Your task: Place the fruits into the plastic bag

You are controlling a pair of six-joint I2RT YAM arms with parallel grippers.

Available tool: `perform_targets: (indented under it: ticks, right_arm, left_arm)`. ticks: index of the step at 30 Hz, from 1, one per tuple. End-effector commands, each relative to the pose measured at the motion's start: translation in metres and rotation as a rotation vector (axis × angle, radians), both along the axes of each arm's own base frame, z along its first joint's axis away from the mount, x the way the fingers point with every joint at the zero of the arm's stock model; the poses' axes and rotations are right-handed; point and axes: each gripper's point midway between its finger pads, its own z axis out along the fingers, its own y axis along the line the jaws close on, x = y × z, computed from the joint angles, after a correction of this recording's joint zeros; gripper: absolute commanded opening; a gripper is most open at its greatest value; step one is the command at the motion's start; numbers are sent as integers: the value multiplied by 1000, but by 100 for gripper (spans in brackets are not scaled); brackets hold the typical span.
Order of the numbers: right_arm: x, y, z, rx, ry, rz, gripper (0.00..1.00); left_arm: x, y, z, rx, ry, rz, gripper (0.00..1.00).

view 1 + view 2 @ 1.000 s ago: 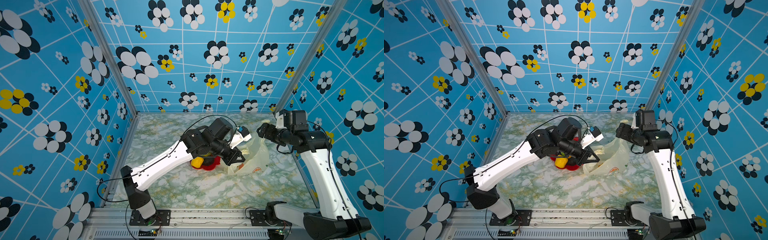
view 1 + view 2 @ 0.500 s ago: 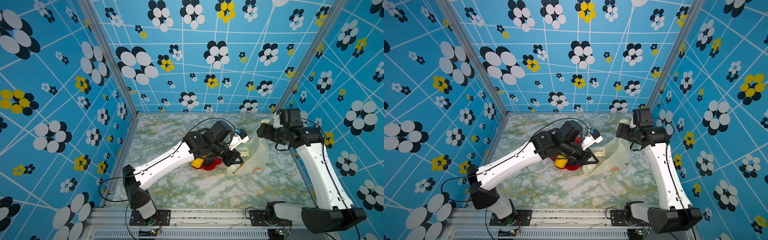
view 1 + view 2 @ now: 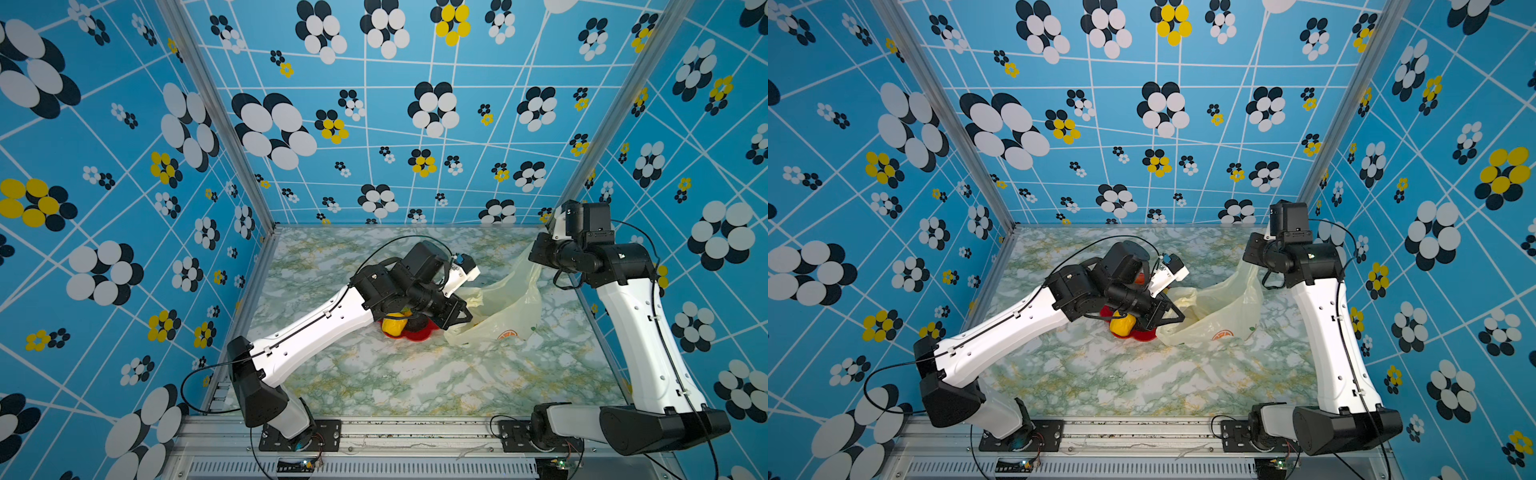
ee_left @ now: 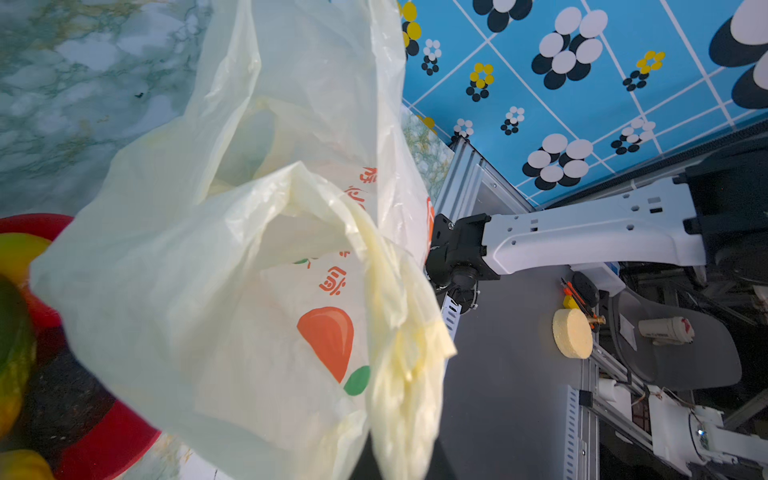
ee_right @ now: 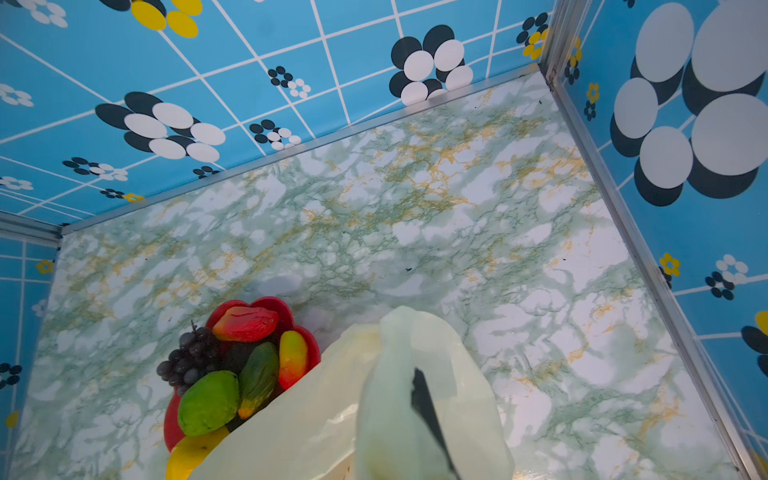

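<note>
against plastic bag [image 3: 507, 307], red dish [image 5: 171, 424] of fruits [image 5: 208, 402]

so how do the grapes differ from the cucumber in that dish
The grape bunch is dark purple, a cluster of small beads; the cucumber is green, one long piece. The grape bunch sits farther from the plastic bag; the cucumber nearer it. Both rest in the red dish.

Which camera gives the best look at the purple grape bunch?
The right wrist view: the grape bunch lies sharp in the red dish. In both top views the left arm covers it; the left wrist view shows only blurred fruit.
</note>
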Motion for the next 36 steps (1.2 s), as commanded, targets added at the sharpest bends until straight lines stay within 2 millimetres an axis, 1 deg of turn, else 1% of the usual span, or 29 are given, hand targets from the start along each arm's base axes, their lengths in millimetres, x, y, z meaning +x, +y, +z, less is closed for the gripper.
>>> perform_targets:
  ticks: [1,3,5,7,8,10,11,12,13,14,15,16,17,18,19,20,21,22,23,24,25,26,28,30,32,33,34,35,36]
  right_arm:
    - [-16,4,19,54,-62,6,0]
    - [-19,8,20,81,-68,18,0]
    - [-15,13,23,101,-93,38,0]
    - [0,20,33,122,-162,65,0]
    - [15,24,47,140,-236,84,0]
    - [39,35,83,191,-388,131,0]
    - [47,46,115,237,-496,180,0]
    - [50,55,151,278,-610,222,0]
    - [46,61,186,303,-717,256,0]
    - [33,78,223,314,-839,321,0]
    - [15,89,261,289,-981,375,0]
    - [-3,98,286,254,-1082,413,0]
    - [-26,106,312,217,-1184,456,0]
    - [-48,113,331,203,-1261,504,0]
    - [-64,118,343,207,-1310,546,0]
    - [-83,121,352,225,-1355,592,0]
    - [-98,124,355,246,-1382,631,0]
    - [-106,126,350,259,-1386,657,0]
    - [-112,128,340,268,-1371,675,0]
    - [-112,129,323,269,-1328,685,0]
    - [-109,130,303,258,-1270,683,0]
    - [-96,131,264,228,-1154,669,0]
    - [-73,118,189,192,-934,551,0]
    - [-48,99,81,114,-597,407,0]
    - [-46,85,-5,56,-318,333,0]
    - [-50,87,-35,65,-229,343,0]
    - [-52,89,-47,82,-200,345,0]
    - [-53,90,-48,107,-210,334,0]
    - [-52,89,-39,127,-250,317,0]
  left_arm:
    - [23,22,-3,33,-2,145,0]
    - [43,34,-5,30,25,236,0]
    - [76,48,-12,13,105,355,1]
    - [114,56,-12,-49,192,437,0]
    - [138,60,-4,-88,217,472,0]
    - [183,69,23,-118,159,542,0]
    - [202,76,50,-121,67,580,0]
    - [214,80,78,-135,-22,606,0]
    - [218,82,105,-170,-91,617,0]
    - [218,82,137,-233,-157,620,0]
    - [212,82,172,-318,-223,606,0]
    - [207,79,196,-383,-282,585,0]
    - [189,83,231,-460,-376,564,0]
    - [169,82,258,-515,-474,530,0]
    - [150,82,278,-548,-568,499,0]
    - [125,81,295,-571,-679,463,0]
    - [101,78,303,-575,-780,433,0]
    - [81,77,307,-580,-861,412,0]
    - [68,75,302,-572,-922,406,0]
    - [60,79,295,-572,-939,424,0]
    - [59,84,286,-566,-922,449,0]
    - [67,88,263,-530,-867,485,0]
    - [95,100,205,-408,-743,605,0]
    - [128,112,117,-250,-480,698,0]
    - [145,121,45,-163,-217,740,0]
    - [149,122,19,-153,-118,742,0]
    - [150,123,3,-151,-67,744,0]
    - [152,124,-7,-152,-39,748,0]
    - [154,125,-8,-154,-33,754,0]
